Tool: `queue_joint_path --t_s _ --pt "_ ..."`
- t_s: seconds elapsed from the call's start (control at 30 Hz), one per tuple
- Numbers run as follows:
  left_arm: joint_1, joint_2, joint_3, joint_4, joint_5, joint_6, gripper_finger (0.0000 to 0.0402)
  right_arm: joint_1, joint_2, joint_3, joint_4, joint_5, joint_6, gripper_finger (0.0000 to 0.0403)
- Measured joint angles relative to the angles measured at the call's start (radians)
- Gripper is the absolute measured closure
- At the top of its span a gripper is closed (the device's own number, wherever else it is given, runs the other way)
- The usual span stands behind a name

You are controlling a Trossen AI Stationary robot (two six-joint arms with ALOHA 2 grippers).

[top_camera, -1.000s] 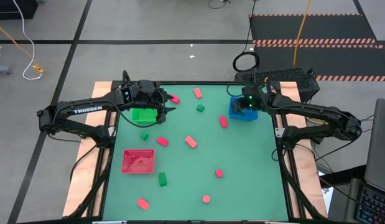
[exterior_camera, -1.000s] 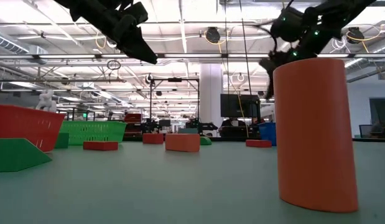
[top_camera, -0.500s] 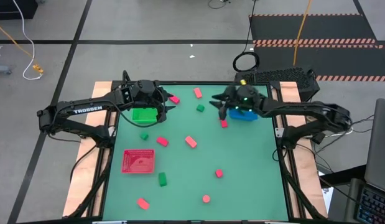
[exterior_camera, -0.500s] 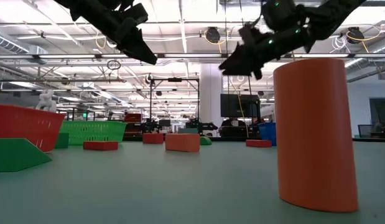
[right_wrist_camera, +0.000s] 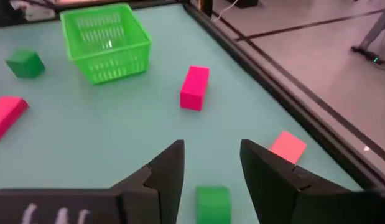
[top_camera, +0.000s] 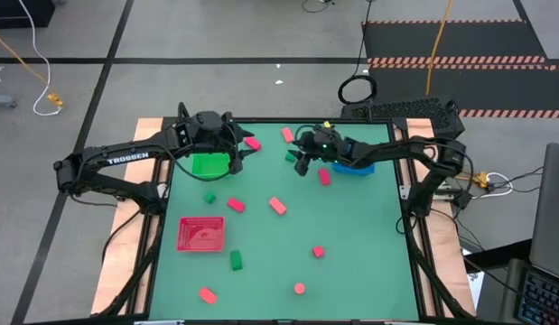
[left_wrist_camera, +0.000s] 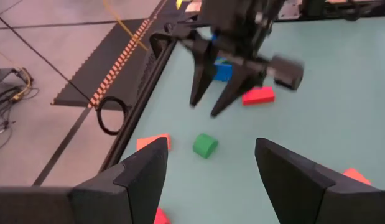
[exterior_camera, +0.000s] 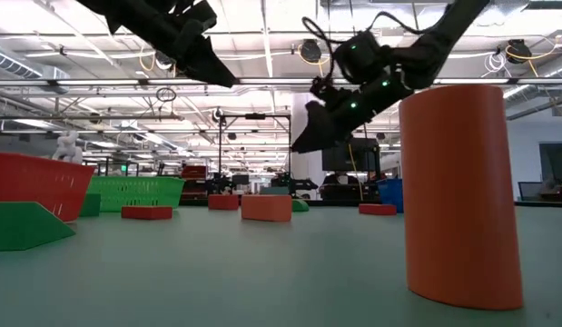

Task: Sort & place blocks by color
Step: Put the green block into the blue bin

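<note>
Green bench (top_camera: pixel 351 262) holds scattered blocks (top_camera: pixel 277 205). Right hand (top_camera: pixel 301 165), fingers apart and empty, hovers well above the table near a green block (top_camera: pixel 291 157) at the far side; left hand (top_camera: pixel 246 152), apart, waits over the green tray (top_camera: pixel 208 166).

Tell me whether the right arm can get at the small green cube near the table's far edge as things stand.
Probably yes. The right gripper hangs with open fingers well above the table near the small green cube, nothing lies between them, and the nearest pink block sits apart.
</note>
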Motion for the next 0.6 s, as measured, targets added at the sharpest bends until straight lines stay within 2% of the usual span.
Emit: queue_joint_path --t_s 0.17,0.3,0.6 --pt "0.038 0.000 0.000 -0.005 0.021 0.012 0.0158 0.005 0.086 0.052 -0.088 0.002 -0.015 0.0250" --pt "0.086 -0.006 0.000 -0.047 0.021 0.015 0.0158 0.005 0.131 0.059 -0.088 0.038 -0.036 0.0250" --pt "0.132 -0.007 0.000 -0.054 0.045 -0.003 0.0158 0.003 0.148 0.059 -0.075 0.046 -0.062 0.0250"
